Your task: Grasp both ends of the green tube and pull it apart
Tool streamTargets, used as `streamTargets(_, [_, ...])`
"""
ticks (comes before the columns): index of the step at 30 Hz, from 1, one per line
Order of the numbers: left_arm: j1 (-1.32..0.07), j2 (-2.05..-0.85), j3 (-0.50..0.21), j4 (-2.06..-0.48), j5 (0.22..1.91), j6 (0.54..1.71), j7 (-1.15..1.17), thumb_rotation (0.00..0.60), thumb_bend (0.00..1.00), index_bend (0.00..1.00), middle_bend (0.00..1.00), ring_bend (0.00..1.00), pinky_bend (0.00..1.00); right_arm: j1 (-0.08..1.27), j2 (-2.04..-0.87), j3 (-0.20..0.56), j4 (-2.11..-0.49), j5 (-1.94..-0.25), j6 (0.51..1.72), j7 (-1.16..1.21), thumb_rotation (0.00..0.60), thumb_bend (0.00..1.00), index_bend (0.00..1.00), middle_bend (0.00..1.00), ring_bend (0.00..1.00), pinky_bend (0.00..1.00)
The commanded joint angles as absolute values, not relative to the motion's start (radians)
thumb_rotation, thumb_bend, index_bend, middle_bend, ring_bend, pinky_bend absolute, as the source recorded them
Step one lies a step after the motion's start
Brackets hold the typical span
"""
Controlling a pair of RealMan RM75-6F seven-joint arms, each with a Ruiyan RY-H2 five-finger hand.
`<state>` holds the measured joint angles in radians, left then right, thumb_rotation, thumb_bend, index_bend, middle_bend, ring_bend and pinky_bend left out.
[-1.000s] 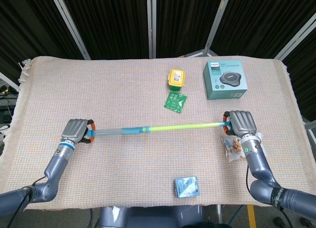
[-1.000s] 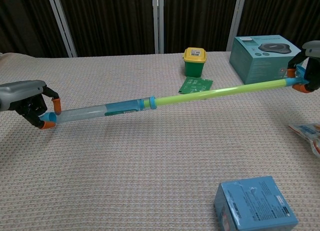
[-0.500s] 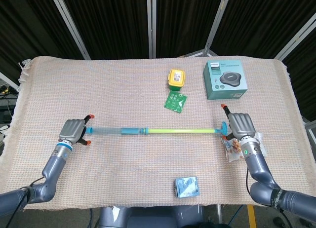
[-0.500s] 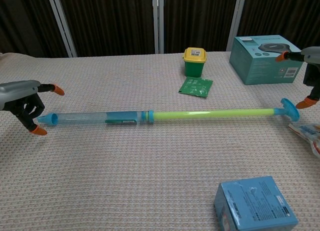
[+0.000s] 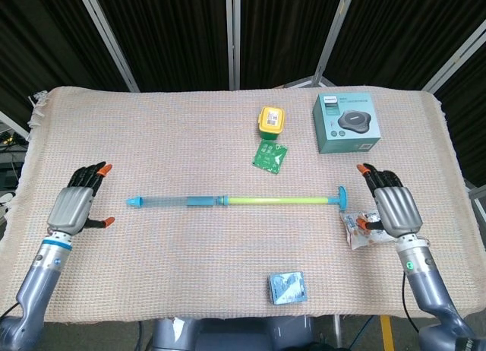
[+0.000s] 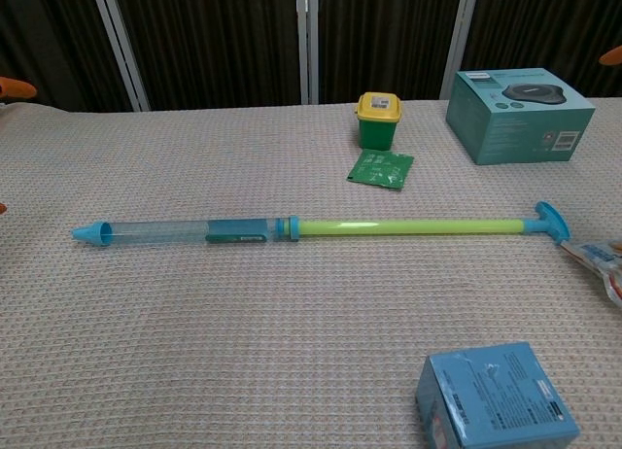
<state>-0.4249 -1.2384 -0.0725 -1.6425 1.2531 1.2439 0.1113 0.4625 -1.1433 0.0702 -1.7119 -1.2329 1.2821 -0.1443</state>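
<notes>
We see the tube (image 5: 235,201) lying flat on the table (image 5: 190,138), stretched out to full length across the middle, parallel to the front edge. Its clear-and-blue barrel points toward the left edge, and its green rod ends in a blue flange toward the right edge.

Our left hand (image 5: 75,207) sits near the left edge, fingers spread and holding nothing, well apart from the barrel's tip. Our right hand (image 5: 393,209) is near the right edge, fingers also spread and empty, just beyond the flange and beside a snack packet (image 5: 357,228).

Toward the back edge stand a yellow-lidded bin (image 5: 271,120) and a teal box (image 5: 347,121), with a green sachet (image 5: 270,156) just in front of the bin. A blue packet (image 5: 288,287) lies at the front edge.
</notes>
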Motion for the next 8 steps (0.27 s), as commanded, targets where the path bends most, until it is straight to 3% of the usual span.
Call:
streamTargets(1, [-0.323, -1.180, -0.005, -1.701, 1.391, 1.389, 0.063, 0.600, 0.00, 0.00, 0.00, 0.00, 0.00, 0.356, -1.102, 0.007, -1.699, -1.390, 1.424, -0.059, 0.600, 0.00, 0.00, 0.00, 0.00, 0.00])
streamTargets(8, [-0.218, -1.131, 0.076, -1.761, 1.543, 1.525, 0.050, 0.600, 0.00, 0.00, 0.00, 0.00, 0.00, 0.241, -1.097, -0.053, -1.646, -1.511, 1.556, -0.041, 0.600, 0.00, 0.00, 0.00, 0.00, 0.00])
